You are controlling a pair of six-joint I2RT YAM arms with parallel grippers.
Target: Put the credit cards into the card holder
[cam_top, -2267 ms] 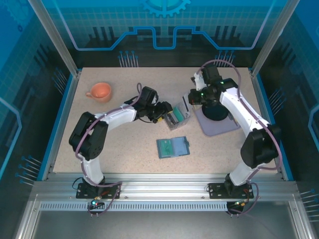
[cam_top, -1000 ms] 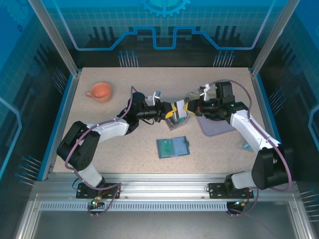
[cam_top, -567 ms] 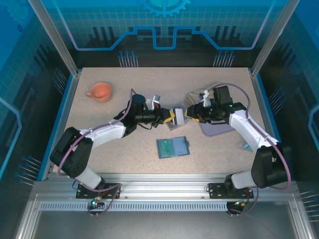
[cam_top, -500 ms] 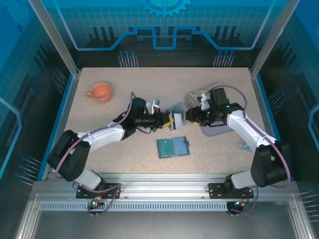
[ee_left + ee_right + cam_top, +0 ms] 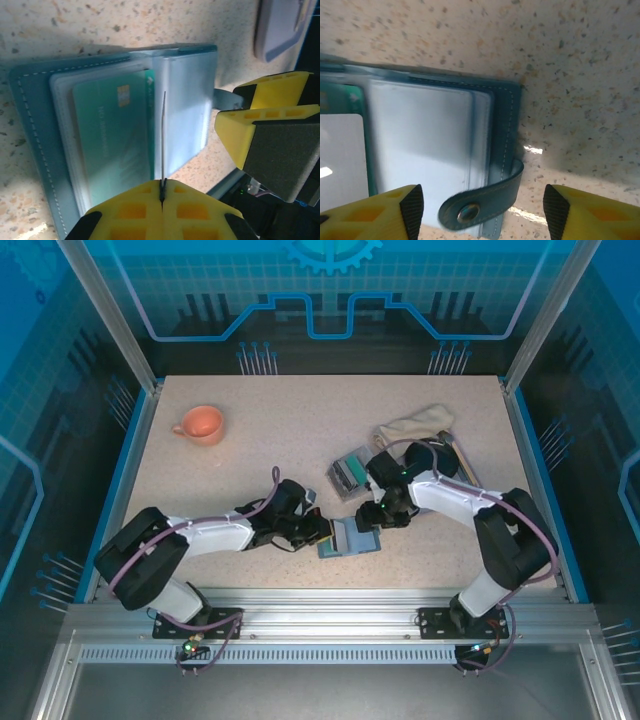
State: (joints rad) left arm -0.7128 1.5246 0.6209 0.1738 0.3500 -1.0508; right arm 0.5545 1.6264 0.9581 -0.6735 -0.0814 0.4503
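Both arms have been swung down from the clear plastic box [image 5: 348, 472] to the card holder [image 5: 355, 542]. That holder is laid open on the table [image 5: 250, 470], just nearer the arm bases than the box.

The left gripper [image 5: 325, 532] is parked at the holder's left edge and is clamped tight on a credit card [image 5: 164, 135]. The card is seen edge-on as a thin line standing over the holder's clear sleeves. A second teal card [image 5: 112, 140] is already tucked flat in a sleeve on the holder's left half.

The right gripper [image 5: 372, 518] is set at the holder's right edge with its fingers spread wide and nothing held. The holder's snap strap [image 5: 480, 202] is seen curling out between them.

Off to the far left of the holder an orange cup [image 5: 200, 424] is sat. A cloth [image 5: 415, 424] is bunched up beyond the holder, to its right.
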